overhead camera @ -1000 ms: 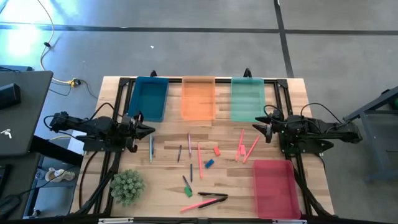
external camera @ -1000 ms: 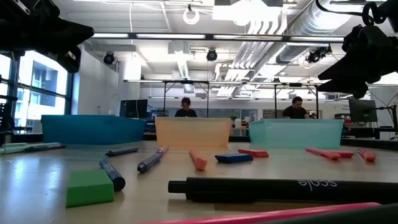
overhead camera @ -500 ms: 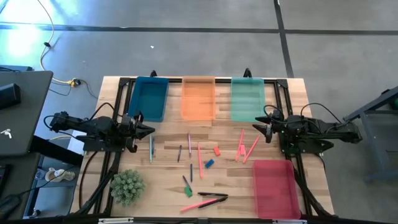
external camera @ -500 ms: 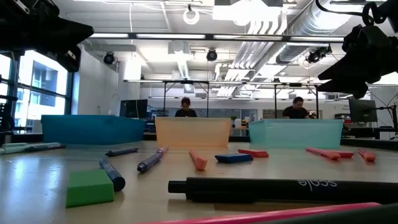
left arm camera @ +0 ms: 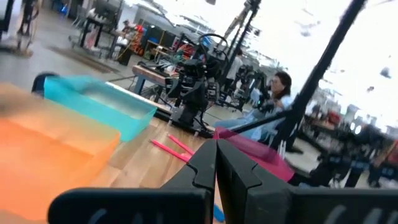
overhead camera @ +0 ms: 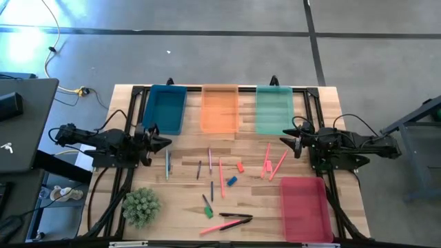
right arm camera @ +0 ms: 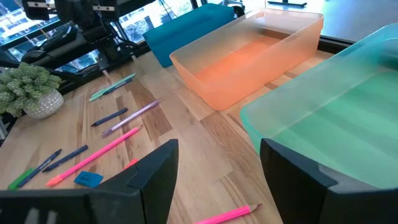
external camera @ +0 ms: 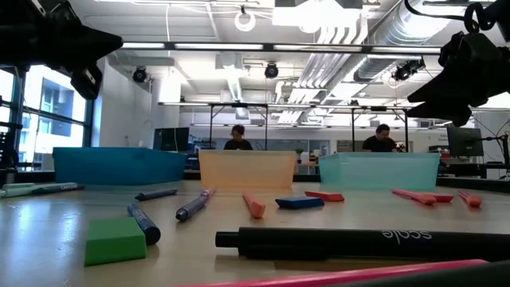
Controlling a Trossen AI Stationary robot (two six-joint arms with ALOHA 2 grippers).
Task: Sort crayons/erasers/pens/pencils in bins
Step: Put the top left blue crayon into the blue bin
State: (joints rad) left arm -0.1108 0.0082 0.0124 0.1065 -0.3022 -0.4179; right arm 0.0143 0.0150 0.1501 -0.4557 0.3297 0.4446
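Four erasers lie flat on the wooden table: red-orange (overhead camera: 240,166), blue (overhead camera: 231,181), green and pink. The green one also shows in the low view (external camera: 115,239). Thin pens, pencils and pink sticks lie scattered around them. The blue bin (overhead camera: 165,109), orange bin (overhead camera: 220,108) and green bin (overhead camera: 274,110) stand along the far edge. The red-pink bin (overhead camera: 303,208) stands at the near right. My left gripper (overhead camera: 167,143) (left arm camera: 216,152) hovers shut and empty at the table's left. My right gripper (overhead camera: 282,142) (right arm camera: 217,149) hovers open and empty at the right.
A small potted plant (overhead camera: 141,205) stands at the near left. A black pen (external camera: 358,239) lies nearest the front edge. Several pink sticks (overhead camera: 272,164) lie just in front of my right gripper. People sit at desks in the room beyond the table.
My left gripper has shifted a little above the table's left side, and its wrist view is blurred. The direction does not show plainly. Nothing on the table has moved.
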